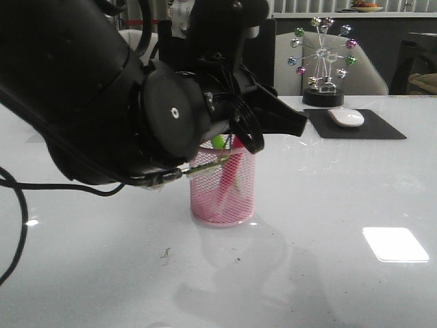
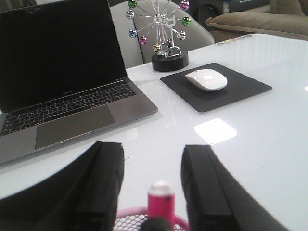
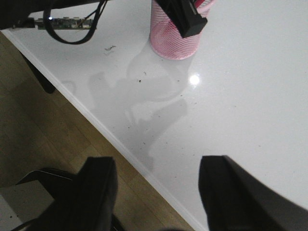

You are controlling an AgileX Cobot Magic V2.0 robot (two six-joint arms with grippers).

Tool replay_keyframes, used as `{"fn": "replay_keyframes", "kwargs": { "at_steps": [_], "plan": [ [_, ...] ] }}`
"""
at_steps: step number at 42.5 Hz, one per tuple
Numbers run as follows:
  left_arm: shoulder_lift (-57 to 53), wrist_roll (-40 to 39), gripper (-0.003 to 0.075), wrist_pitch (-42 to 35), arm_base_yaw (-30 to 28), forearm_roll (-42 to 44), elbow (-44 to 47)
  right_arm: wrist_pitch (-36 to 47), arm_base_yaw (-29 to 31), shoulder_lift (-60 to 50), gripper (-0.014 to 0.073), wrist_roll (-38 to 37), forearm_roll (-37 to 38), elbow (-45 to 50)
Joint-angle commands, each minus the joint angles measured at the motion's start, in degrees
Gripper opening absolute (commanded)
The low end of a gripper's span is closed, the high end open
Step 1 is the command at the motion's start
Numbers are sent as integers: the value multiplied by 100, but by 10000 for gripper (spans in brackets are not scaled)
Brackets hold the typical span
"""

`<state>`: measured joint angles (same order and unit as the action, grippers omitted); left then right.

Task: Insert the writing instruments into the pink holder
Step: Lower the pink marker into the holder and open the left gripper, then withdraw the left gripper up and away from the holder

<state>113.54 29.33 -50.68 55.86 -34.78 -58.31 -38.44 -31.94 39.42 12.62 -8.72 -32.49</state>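
Left gripper [image 2: 153, 187] hung open over pink holder [image 1: 223, 188]; magenta marker [image 2: 160, 204] and green marker [image 1: 218, 142] stood inside. Markers likely light, rigid, slick; grip mid-barrel. Right gripper [image 3: 156, 192] open, empty

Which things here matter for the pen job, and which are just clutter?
Job: pink holder, green marker, pink marker, left hand.
Lying about: laptop, mouse, mouse pad, ferris-wheel ornament.
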Motion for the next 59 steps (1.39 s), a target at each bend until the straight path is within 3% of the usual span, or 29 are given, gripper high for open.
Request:
{"fn": "replay_keyframes", "kwargs": {
  "at_steps": [1,8,17,23,26,32,41,53,57,59],
  "plan": [
    [-428,119,408,-216,2,125,-169,331,43,-23,489,48,-8,-167],
    [-1113,850,407,557,2,-461,-169,331,43,-23,489,48,-8,-167],
    [-2485,3578,404,2197,-26,-2446,-169,331,43,-23,489,48,-8,-167],
    [-3510,5357,404,3633,-409,-4318,-169,331,43,-23,489,48,-8,-167],
    [-3893,6021,403,3970,-559,-4903,-114,331,43,-23,489,48,-8,-167],
    [-4435,6278,404,3884,-624,-5098,142,331,43,-23,489,48,-8,-167],
    [-4647,6590,403,2808,-624,-5342,533,331,43,-23,489,48,-8,-167],
    [-4634,6647,404,2862,-624,-5359,582,331,43,-23,489,48,-8,-167],
    [-4634,6333,404,2891,-624,-4697,655,331,43,-23,489,48,-8,-167],
    [-4634,5532,403,3025,-624,-3857,731,331,43,-23,489,48,-8,-167]
  ]
}}
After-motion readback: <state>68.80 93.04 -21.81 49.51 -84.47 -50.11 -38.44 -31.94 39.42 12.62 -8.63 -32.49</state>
